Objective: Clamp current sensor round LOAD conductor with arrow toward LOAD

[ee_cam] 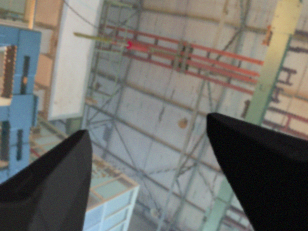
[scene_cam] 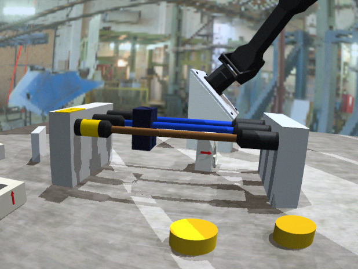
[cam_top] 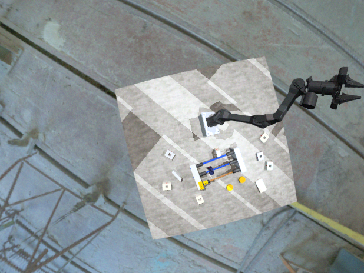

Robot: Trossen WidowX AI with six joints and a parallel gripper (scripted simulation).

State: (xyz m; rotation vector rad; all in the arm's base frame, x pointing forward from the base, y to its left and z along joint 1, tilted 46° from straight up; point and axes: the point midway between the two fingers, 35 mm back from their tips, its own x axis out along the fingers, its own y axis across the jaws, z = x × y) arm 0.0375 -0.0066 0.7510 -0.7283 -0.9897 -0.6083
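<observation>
The open white split-core sensor [cam_top: 217,152] [scene_cam: 205,159] stands on the table behind the conductor rack, and its red arrow points right in the exterior view. The rack holds two blue conductors [scene_cam: 191,126] and a brown conductor [cam_top: 224,176] [scene_cam: 174,134] at the front. The brown one carries a yellow band [cam_top: 201,185] [scene_cam: 88,127] at its left end. A dark blue block [cam_top: 210,169] [scene_cam: 143,127] sits clamped on a blue conductor. My gripper [cam_top: 360,91] [ee_cam: 149,130] is open and empty. It is raised high, beyond the table's right edge and far from the sensor.
Two white end blocks [scene_cam: 72,151] [scene_cam: 285,162] carry the conductors. Two yellow discs [scene_cam: 193,236] [scene_cam: 294,231] lie in front of the rack. Several small white sensor-like boxes [cam_top: 169,154] [cam_top: 260,156] are scattered around. The arm's base [cam_top: 209,123] stands behind the rack.
</observation>
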